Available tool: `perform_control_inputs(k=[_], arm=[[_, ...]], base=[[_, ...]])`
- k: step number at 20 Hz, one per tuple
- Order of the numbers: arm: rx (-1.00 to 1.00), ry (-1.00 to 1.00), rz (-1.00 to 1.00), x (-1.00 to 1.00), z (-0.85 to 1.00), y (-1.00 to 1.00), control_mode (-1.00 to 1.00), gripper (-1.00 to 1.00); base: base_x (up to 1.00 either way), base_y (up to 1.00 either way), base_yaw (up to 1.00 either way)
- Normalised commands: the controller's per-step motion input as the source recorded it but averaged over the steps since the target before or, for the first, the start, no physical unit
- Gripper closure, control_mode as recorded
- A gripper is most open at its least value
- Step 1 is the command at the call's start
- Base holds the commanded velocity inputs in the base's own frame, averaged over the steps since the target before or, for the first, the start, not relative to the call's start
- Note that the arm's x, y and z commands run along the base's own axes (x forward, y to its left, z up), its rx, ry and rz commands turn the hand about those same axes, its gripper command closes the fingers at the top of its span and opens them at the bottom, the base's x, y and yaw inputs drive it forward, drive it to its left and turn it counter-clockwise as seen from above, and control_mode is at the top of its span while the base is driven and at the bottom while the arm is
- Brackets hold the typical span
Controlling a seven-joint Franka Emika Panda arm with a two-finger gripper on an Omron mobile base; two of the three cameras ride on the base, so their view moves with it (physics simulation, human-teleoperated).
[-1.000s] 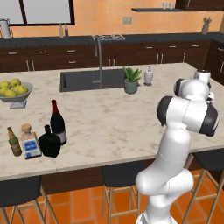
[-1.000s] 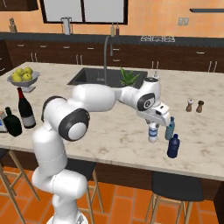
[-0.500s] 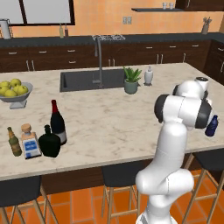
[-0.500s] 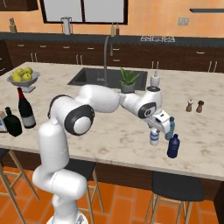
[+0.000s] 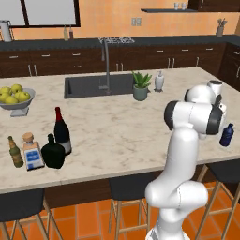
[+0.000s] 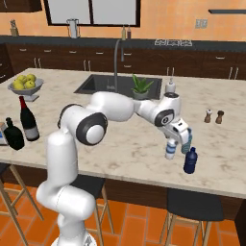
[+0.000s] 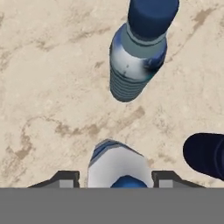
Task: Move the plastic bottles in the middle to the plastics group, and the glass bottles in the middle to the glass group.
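Now your gripper [image 7: 116, 177] stands open around one water bottle [image 6: 170, 148], beside two plastics: one teal bottle [image 7: 138, 57] and one dark blue bottle [image 6: 190, 161].

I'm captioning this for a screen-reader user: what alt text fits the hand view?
Looking straight down on a beige marble counter, the claw straddles the top of a small white water bottle, one dark fingertip on each side. A slim teal-blue bottle stands just beyond, and a dark blue bottle pokes in at right.
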Motion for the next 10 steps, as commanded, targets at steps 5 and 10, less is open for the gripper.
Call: perform_control_inputs(k=[5, 10], arm=[[0.0, -0.06, 0.01, -0.02, -0.01, 0.0, -1.0, -1.0], [0.0, -0.09, 0.05, -0.21, 0.34, 0.04, -1.0, -1.0]], base=[[0.0, 0.0, 0.0], [0.0, 0.0, 0.0]])
